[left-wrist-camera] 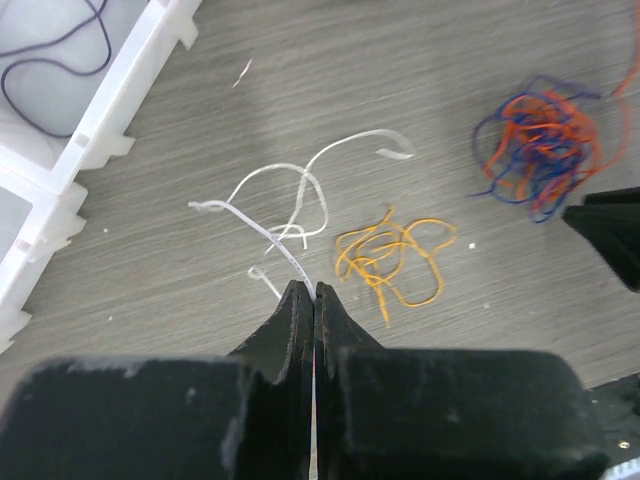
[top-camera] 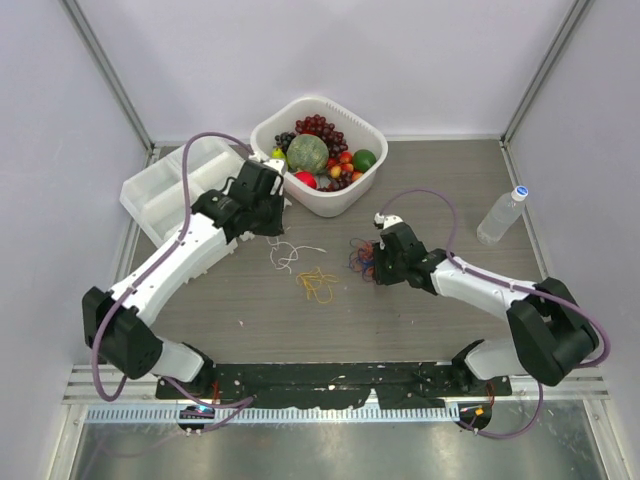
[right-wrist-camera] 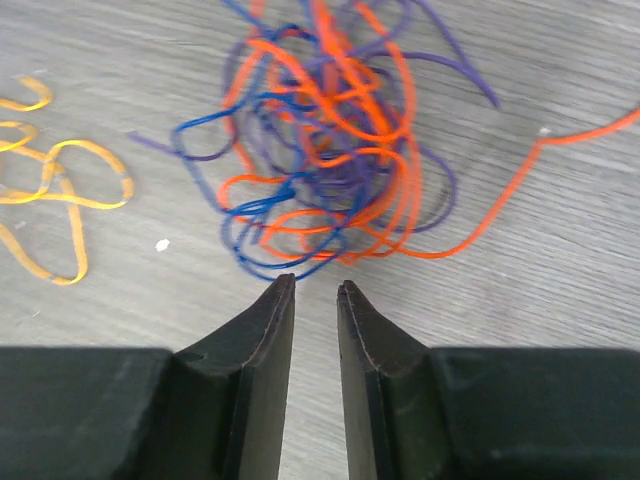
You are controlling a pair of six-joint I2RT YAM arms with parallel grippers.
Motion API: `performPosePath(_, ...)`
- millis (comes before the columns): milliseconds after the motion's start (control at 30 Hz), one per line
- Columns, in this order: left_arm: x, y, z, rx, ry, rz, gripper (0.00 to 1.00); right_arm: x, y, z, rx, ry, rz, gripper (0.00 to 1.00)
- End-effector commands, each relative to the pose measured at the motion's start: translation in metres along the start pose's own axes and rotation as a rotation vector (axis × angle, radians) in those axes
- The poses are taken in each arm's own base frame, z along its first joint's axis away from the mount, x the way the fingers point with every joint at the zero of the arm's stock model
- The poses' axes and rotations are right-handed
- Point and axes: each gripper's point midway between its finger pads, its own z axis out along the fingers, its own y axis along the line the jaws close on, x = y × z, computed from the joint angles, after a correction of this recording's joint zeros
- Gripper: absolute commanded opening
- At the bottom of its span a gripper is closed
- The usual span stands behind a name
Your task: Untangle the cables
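Observation:
A white cable (left-wrist-camera: pixel 290 200) lies in loose loops on the grey table, and one end runs into my left gripper (left-wrist-camera: pixel 313 292), which is shut on it. In the top view the left gripper (top-camera: pixel 274 232) is just above the white cable (top-camera: pixel 286 254). A yellow-orange cable (left-wrist-camera: pixel 390 255) lies apart, to its right. A tangle of orange-red, blue and purple cables (right-wrist-camera: pixel 330 150) lies right in front of my right gripper (right-wrist-camera: pixel 315 288). The right gripper's jaws stand a narrow gap apart with nothing between them, and its tips sit at the tangle's near edge (top-camera: pixel 360 258). A dark purple cable (left-wrist-camera: pixel 60 50) lies in the white tray.
A white divided tray (top-camera: pixel 160 195) stands at the left. A white basket (top-camera: pixel 375 135) of fruit stands at the back centre. A water bottle (top-camera: pixel 500 215) stands at the right. The yellow cable (top-camera: pixel 318 285) lies between the two grippers.

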Motion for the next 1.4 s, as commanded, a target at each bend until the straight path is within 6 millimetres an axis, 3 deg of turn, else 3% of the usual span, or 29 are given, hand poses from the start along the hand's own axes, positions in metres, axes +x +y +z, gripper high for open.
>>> performPosePath(0,-0.003,0.015,-0.002,-0.084,0.019,0.054,0.00,-0.035,0.048,-0.027,-0.207,-0.124,-0.148,0.32)
performPosePath(67,-0.004,0.021,-0.002,-0.113,-0.004,0.058,0.00,-0.049,0.086,-0.041,-0.369,-0.196,-0.218,0.37)
performPosePath(133,0.000,0.026,0.002,-0.139,0.005,0.053,0.00,-0.049,0.118,-0.047,-0.520,-0.196,-0.252,0.42)
performPosePath(233,0.011,0.034,0.009,-0.166,0.063,0.023,0.00,-0.045,0.152,-0.032,-0.622,-0.145,-0.300,0.45)
performPosePath(267,0.011,0.035,0.009,-0.163,0.064,0.013,0.00,-0.052,0.164,-0.031,-0.650,-0.146,-0.328,0.45)
performPosePath(300,0.014,0.036,0.010,-0.162,0.070,0.011,0.00,-0.039,0.174,-0.018,-0.660,-0.097,-0.350,0.45)
performPosePath(333,0.015,0.037,0.010,-0.160,0.068,0.012,0.00,-0.051,0.184,-0.018,-0.668,-0.123,-0.362,0.45)
performPosePath(367,0.014,0.039,0.009,-0.156,0.056,0.008,0.00,-0.043,0.190,-0.008,-0.665,-0.095,-0.370,0.45)
performPosePath(467,0.020,0.043,0.009,-0.144,0.057,0.001,0.00,-0.058,0.206,0.003,-0.662,-0.136,-0.350,0.44)
performPosePath(567,0.030,0.045,0.015,-0.118,0.080,-0.012,0.00,-0.058,0.194,0.032,-0.552,-0.106,-0.311,0.43)
performPosePath(633,0.035,0.042,0.019,-0.089,0.090,-0.015,0.00,-0.061,0.167,0.049,-0.380,-0.109,-0.285,0.42)
performPosePath(700,0.039,0.039,0.023,-0.065,0.093,-0.013,0.00,-0.060,0.144,0.054,-0.275,-0.119,-0.272,0.42)
performPosePath(767,0.039,0.034,0.028,-0.033,0.096,-0.007,0.00,-0.057,0.121,0.053,-0.193,-0.131,-0.260,0.42)
performPosePath(900,0.046,0.022,0.041,0.037,0.140,-0.005,0.00,-0.033,0.072,0.050,-0.072,-0.102,-0.211,0.42)
performPosePath(933,0.049,0.020,0.045,0.046,0.160,-0.007,0.00,-0.036,0.067,0.044,-0.059,-0.120,-0.197,0.43)
performPosePath(1033,0.055,0.016,0.058,0.059,0.215,-0.009,0.00,-0.020,0.022,0.035,0.060,-0.096,-0.143,0.42)
performPosePath(1100,0.060,0.012,0.070,0.079,0.251,-0.004,0.00,-0.018,0.007,0.025,0.074,-0.102,-0.104,0.42)
performPosePath(1233,0.064,0.005,0.089,0.119,0.294,0.000,0.04,-0.029,0.014,-0.001,-0.011,-0.179,-0.063,0.42)
performPosePath(1333,0.065,0.002,0.099,0.136,0.308,0.000,0.17,-0.038,0.023,-0.013,-0.063,-0.220,-0.052,0.42)
performPosePath(1367,0.066,0.004,0.101,0.124,0.314,-0.001,0.28,-0.043,0.025,-0.017,-0.071,-0.235,-0.047,0.42)
